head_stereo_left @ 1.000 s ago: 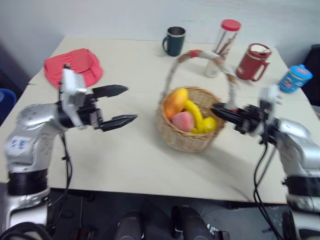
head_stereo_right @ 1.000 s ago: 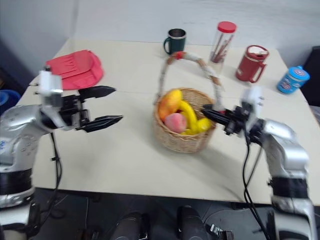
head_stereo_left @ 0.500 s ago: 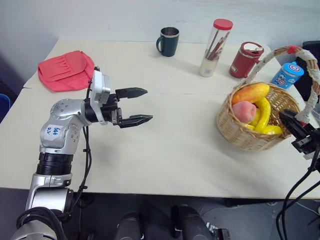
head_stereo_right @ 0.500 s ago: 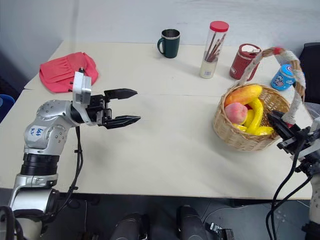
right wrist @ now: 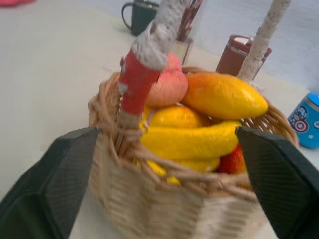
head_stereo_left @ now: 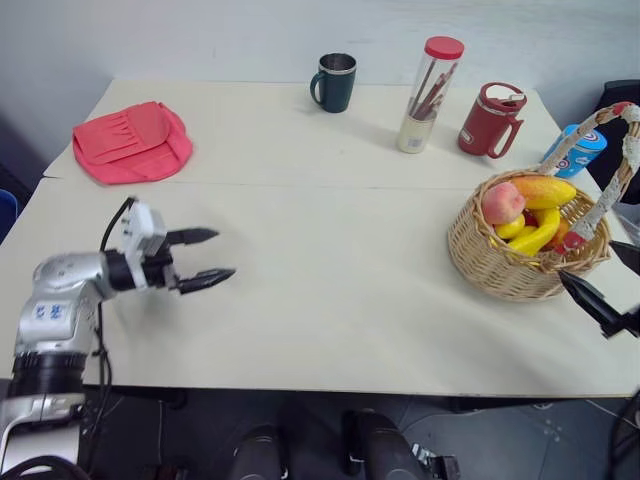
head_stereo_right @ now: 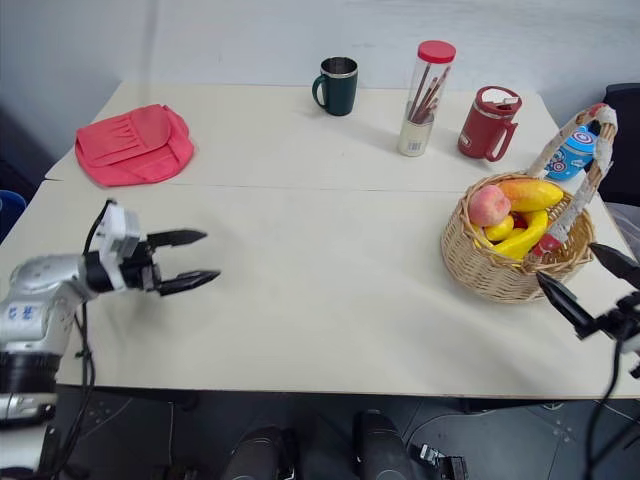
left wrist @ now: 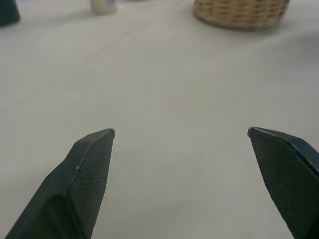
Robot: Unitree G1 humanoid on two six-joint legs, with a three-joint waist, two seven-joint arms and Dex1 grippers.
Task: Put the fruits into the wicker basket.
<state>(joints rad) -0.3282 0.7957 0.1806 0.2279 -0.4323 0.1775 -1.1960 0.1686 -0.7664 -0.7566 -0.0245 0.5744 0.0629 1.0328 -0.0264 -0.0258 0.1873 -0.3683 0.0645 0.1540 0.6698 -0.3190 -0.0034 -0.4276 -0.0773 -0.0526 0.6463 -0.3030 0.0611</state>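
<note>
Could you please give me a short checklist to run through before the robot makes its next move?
1. Oval orange-yellow mango inside the round tan wicker basket: ok.
2. Round pink-red peach inside the basket: ok.
3. Basket upright on the pale table: ok.
4. Right gripper open, released from the basket: ok.
5. Left gripper open and holding nothing: ok.
6. Any fruit left on the table: none visible, ok.
</note>
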